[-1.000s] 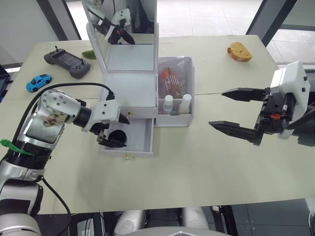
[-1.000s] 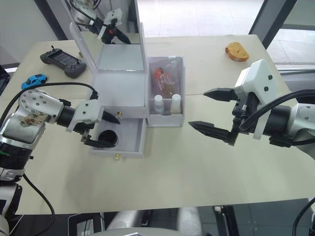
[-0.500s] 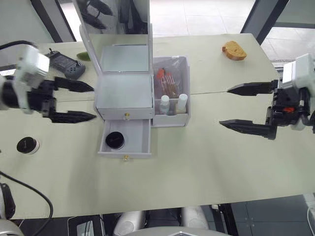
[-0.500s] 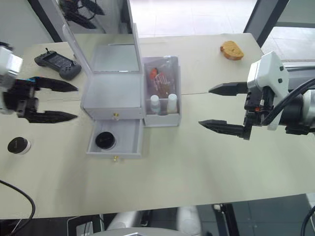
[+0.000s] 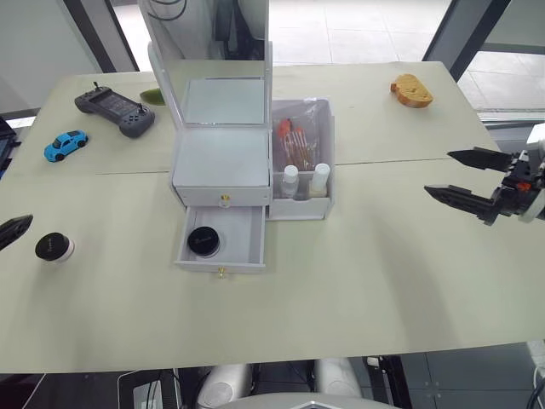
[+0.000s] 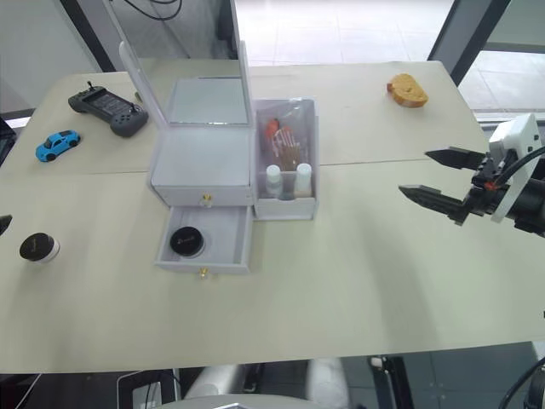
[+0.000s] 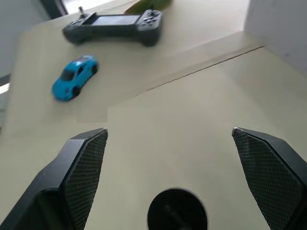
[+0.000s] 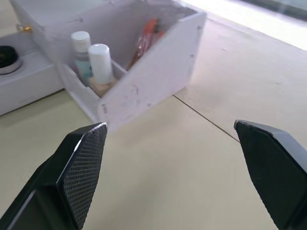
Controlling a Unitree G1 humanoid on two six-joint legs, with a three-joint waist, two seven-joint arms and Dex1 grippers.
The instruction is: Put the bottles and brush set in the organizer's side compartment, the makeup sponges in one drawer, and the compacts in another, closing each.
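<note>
Compact [image 7: 177, 210] lies on the table, below the left gripper's [image 7: 170, 139] spread fingers.

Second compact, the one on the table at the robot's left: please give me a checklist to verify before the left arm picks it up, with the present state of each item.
1. Second compact lies free on the table, nothing on it: ok.
2. Left gripper open: ok; the compact between its fingers: not yet.
3. Lower drawer pulled out, ready to receive: ok.
4. Free floor in the drawer beside the first compact: ok.
5. Right gripper open and well away from the organizer: ok.
6. Upper drawer with the sponges shut: shut, ok; contents cannot tell.
</note>
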